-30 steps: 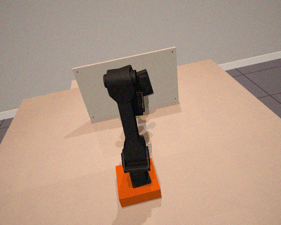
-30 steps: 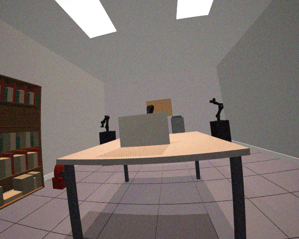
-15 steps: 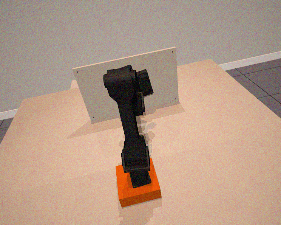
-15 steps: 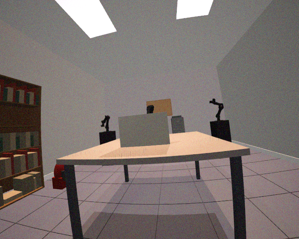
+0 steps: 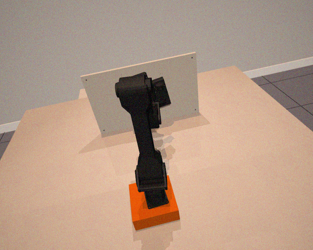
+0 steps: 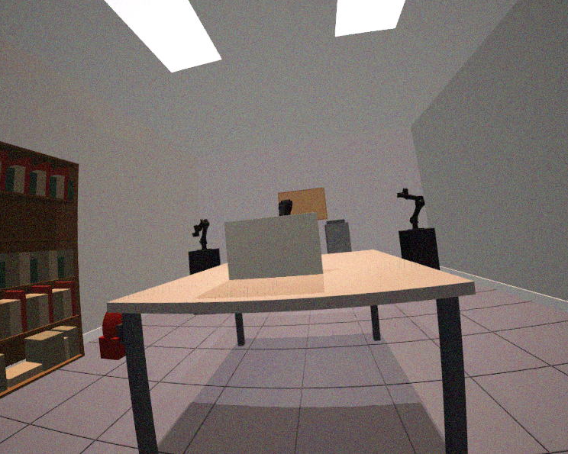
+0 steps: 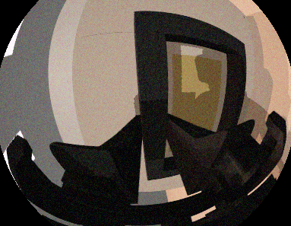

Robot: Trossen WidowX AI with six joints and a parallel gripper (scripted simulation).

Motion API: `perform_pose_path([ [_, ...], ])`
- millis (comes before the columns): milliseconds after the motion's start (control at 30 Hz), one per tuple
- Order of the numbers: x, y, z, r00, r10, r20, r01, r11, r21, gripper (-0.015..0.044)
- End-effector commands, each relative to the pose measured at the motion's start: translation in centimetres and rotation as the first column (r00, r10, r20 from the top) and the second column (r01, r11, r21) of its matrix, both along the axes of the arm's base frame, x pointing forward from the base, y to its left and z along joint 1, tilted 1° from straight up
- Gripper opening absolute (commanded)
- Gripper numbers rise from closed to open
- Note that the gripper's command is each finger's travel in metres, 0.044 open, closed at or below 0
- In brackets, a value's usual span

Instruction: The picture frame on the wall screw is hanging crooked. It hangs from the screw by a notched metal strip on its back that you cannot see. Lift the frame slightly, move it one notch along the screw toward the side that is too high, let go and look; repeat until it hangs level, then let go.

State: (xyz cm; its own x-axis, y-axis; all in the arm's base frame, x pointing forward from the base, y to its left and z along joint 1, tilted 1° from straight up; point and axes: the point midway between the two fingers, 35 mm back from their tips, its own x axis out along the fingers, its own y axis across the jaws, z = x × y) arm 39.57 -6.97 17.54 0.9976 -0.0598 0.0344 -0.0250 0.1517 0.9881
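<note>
In the wrist view a dark picture frame (image 7: 148, 49) with a yellowish picture (image 7: 198, 92) hangs on the beige wall panel (image 7: 103, 73) (image 5: 181, 77). It looks tilted in this turned view. My gripper (image 7: 151, 119) is shut on one long bar of the frame, one finger on each side of it. In the top view the arm (image 5: 142, 116) reaches up to the panel and hides the frame and fingers. In the exterior view only the panel's back (image 6: 274, 246) and the top of the arm (image 6: 285, 206) show. The screw and notched strip are hidden.
The arm stands on an orange base (image 5: 156, 213) on a light wooden table (image 5: 240, 149) (image 6: 385, 272). The panel stands upright near the table's far edge. Behind the table are two other arms on black pedestals (image 6: 418, 241) (image 6: 203, 259) and, in the exterior view, a bookshelf (image 6: 26, 272) stands off to the left.
</note>
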Motion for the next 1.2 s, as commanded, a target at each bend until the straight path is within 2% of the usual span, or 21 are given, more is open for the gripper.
perform_pose_path([
  [0,0.02,-0.01,0.15,1.000,-0.004,0.003,0.004,1.000,-0.003,0.0000],
  [1167,-0.01,0.11,0.66,1.000,-0.004,0.003,0.004,1.000,-0.002,0.0000],
])
